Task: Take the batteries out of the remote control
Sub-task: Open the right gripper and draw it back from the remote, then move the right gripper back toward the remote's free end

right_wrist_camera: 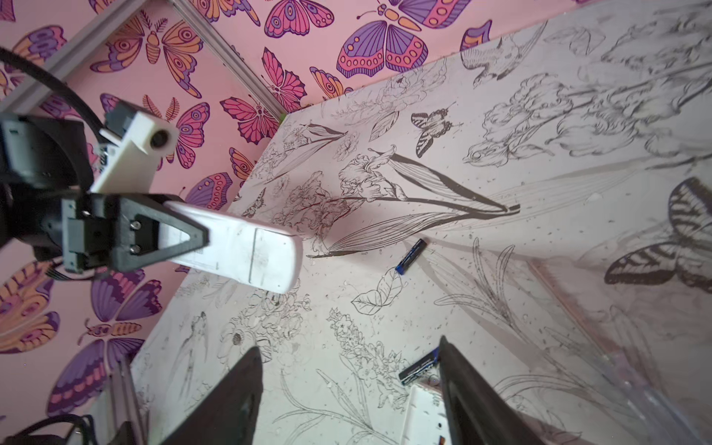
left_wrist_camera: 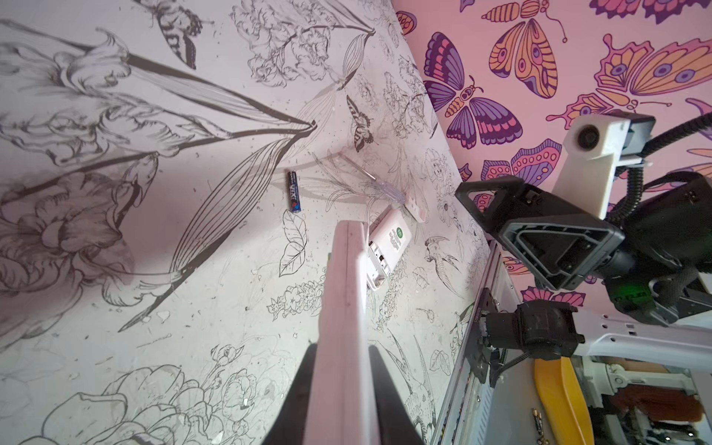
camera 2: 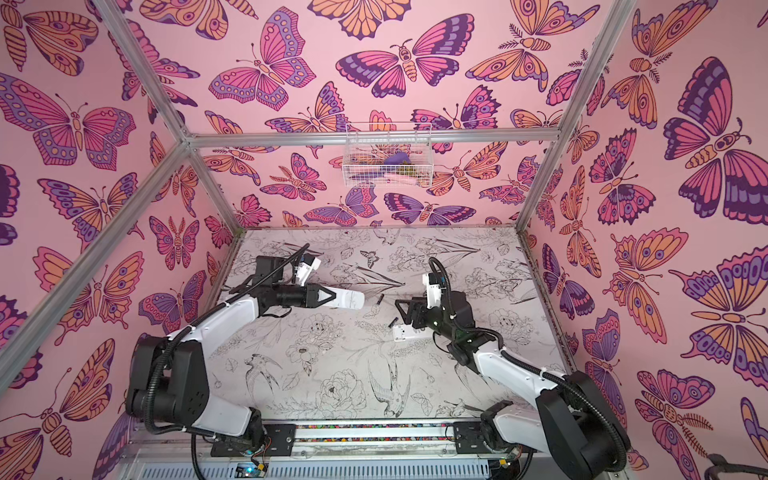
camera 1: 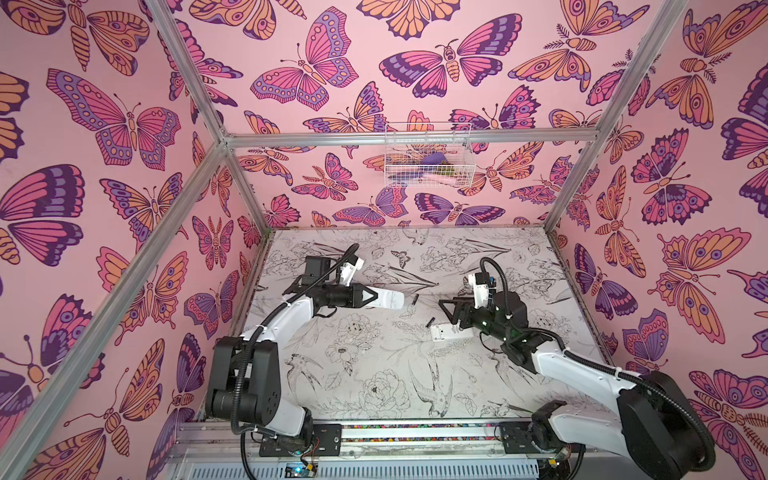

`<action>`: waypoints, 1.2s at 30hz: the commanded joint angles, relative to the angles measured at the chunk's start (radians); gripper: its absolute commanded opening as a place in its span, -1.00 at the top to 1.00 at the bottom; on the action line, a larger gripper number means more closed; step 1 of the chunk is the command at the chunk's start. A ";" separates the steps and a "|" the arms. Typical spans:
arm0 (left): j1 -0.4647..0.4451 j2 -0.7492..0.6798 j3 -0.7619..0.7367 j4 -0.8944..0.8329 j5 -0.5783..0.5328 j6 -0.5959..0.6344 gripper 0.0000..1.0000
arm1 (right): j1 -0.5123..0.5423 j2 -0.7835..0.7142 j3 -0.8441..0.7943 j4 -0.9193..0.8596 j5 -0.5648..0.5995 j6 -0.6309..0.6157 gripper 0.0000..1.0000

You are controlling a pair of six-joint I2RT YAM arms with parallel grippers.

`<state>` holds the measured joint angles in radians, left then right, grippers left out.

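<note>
My left end effector (camera 1: 371,296) is clamped on one end of the raised remote (camera 1: 388,300). The rest of that remote sticks out toward the middle, clear of the table (camera 1: 374,374). In the left wrist view I see it edge-on between the fingers.

My right end effector (camera 1: 446,310) has its fingers (right_wrist_camera: 470,400) spread wide with nothing between them. It hangs just above the flat remote (camera 1: 451,332), which lies on the table back side up with its battery bay uncovered.

Two black batteries are out on the table. The first battery (camera 1: 416,299) lies loose between my two end effectors, just past the tip of the raised remote. The second battery (camera 1: 429,322) lies right beside the end of the flat remote, though I cannot tell whether they touch.

In the left wrist view, a clear-handled tool (left_wrist_camera: 385,188) and a small white cover (left_wrist_camera: 418,206) lie just beyond the flat remote. I cannot tell from here whether either remote has batteries inside.
</note>
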<state>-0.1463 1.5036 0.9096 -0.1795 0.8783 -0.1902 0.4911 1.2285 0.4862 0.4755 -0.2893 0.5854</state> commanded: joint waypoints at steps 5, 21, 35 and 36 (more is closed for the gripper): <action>-0.004 -0.041 -0.149 0.262 0.030 -0.185 1.00 | 0.000 0.121 0.019 0.098 -0.113 0.190 -0.45; -0.010 -0.052 -0.176 0.327 0.041 -0.212 1.00 | 0.001 0.286 0.143 0.061 -0.164 0.300 -0.43; -0.059 -0.020 -0.113 0.365 0.123 -0.254 1.00 | 0.010 0.449 0.245 0.187 -0.287 0.426 -0.37; -0.060 -0.021 -0.112 0.367 0.123 -0.256 1.00 | 0.010 0.452 0.240 0.214 -0.295 0.435 -0.37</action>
<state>-0.2005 1.4746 0.7727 0.1471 0.9512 -0.4290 0.4934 1.6619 0.7067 0.5873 -0.5385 0.9649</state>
